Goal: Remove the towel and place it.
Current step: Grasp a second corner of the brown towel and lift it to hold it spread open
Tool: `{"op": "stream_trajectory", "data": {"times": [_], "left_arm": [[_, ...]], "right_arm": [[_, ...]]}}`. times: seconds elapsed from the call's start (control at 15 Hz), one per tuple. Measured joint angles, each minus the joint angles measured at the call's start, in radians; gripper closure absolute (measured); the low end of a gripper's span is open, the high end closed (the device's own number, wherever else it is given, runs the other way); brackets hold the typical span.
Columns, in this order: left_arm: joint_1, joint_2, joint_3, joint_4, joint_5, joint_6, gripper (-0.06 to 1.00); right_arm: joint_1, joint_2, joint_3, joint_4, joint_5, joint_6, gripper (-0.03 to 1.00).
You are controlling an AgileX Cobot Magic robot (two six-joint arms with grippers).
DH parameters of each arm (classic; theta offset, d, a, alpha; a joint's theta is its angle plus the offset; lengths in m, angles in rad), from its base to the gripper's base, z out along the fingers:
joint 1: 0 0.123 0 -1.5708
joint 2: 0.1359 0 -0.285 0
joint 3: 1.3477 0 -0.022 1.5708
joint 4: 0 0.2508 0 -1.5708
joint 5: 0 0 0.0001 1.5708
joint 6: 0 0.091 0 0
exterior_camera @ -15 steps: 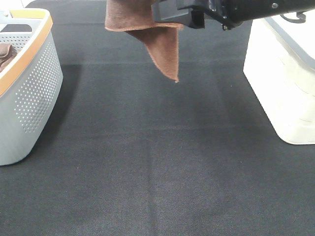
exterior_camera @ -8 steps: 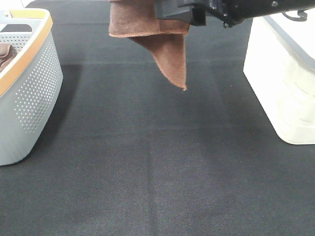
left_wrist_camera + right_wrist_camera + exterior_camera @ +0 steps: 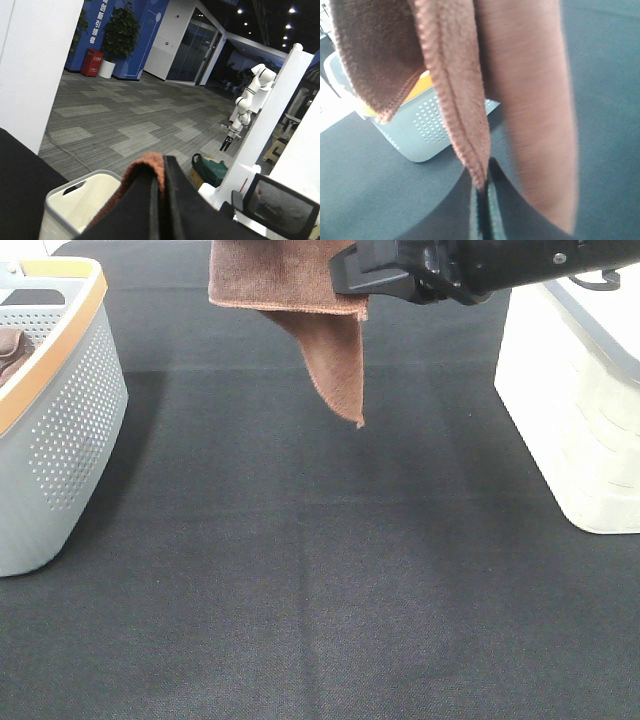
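The reddish-brown towel hangs in the air above the far middle of the black table, one corner pointing down. My right gripper reaches in from the right and is shut on the towel's right edge. In the right wrist view the towel drapes down in front of the shut gripper. In the left wrist view my left gripper is shut on a fold of the towel. The left gripper is out of the exterior high view.
A grey perforated basket with an orange rim stands at the left and holds another brown cloth. A white bin stands at the right. The black mat covers the table.
The towel swung right, then back left, and its hanging corner now sits a little lower than a second ago. The right gripper shifted with it and kept its hold.
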Motion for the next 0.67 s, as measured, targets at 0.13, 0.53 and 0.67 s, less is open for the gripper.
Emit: {"op": "stream_trajectory", "data": {"times": [0.13,0.53,0.67], "left_arm": [[0.000,0.000,0.000,0.142,0.005,-0.026,0.94],[0.000,0.000,0.000,0.786,0.309,-0.444,0.94],[0.000,0.003,0.000,0.848,0.410,-0.478,0.94]], "right_arm": [[0.000,0.000,0.000,-0.037,0.063,0.016,0.97],[0.000,-0.002,-0.092,-0.458,0.376,0.478,0.97],[0.000,-0.002,-0.158,-0.674,0.428,0.684,0.97]]}}
